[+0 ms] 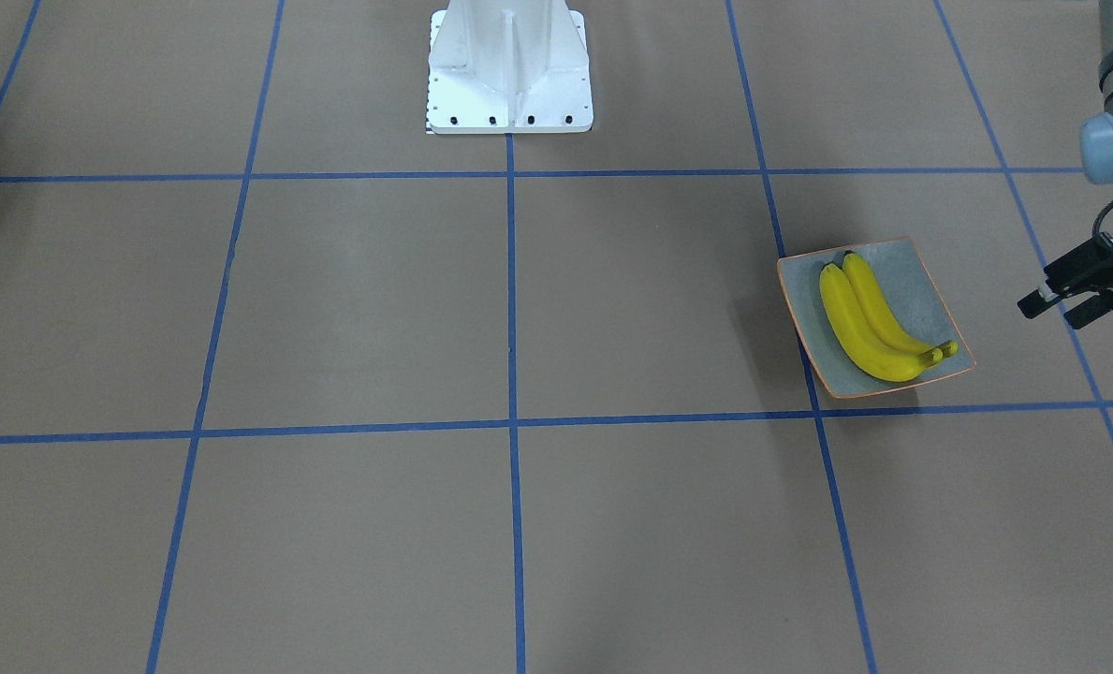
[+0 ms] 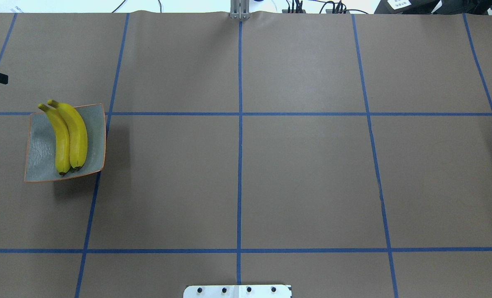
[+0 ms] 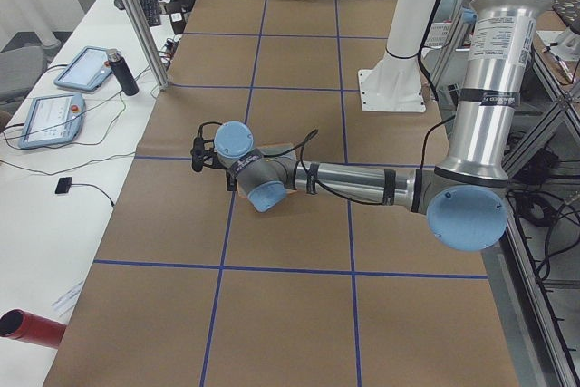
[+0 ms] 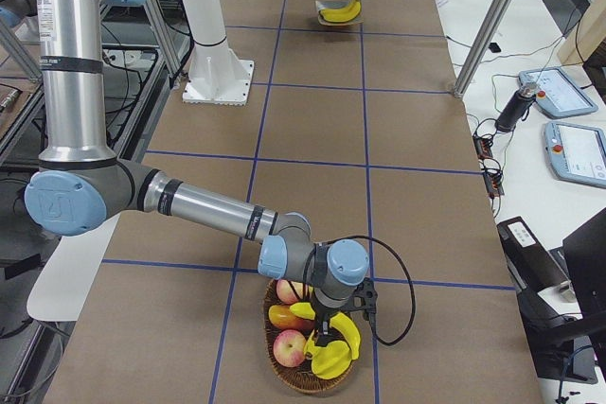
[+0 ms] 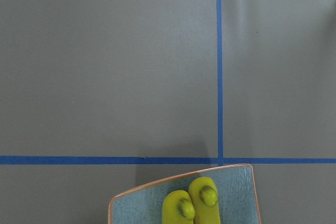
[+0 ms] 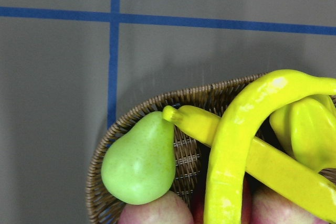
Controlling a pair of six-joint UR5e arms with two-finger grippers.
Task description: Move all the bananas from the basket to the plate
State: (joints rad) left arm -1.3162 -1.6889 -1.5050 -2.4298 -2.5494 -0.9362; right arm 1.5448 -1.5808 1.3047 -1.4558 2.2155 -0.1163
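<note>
Surface of brown paper carries the wicker basket at the robot's right end and the plate at its left. Two bananas lie side by side on the plate. The right gripper hangs over the basket, its fingers spread. The left gripper hovers near the plate, fingers spread and empty. The third pick seems in hand: descend and pinch the top banana mid-body, clear of the pear.
</note>
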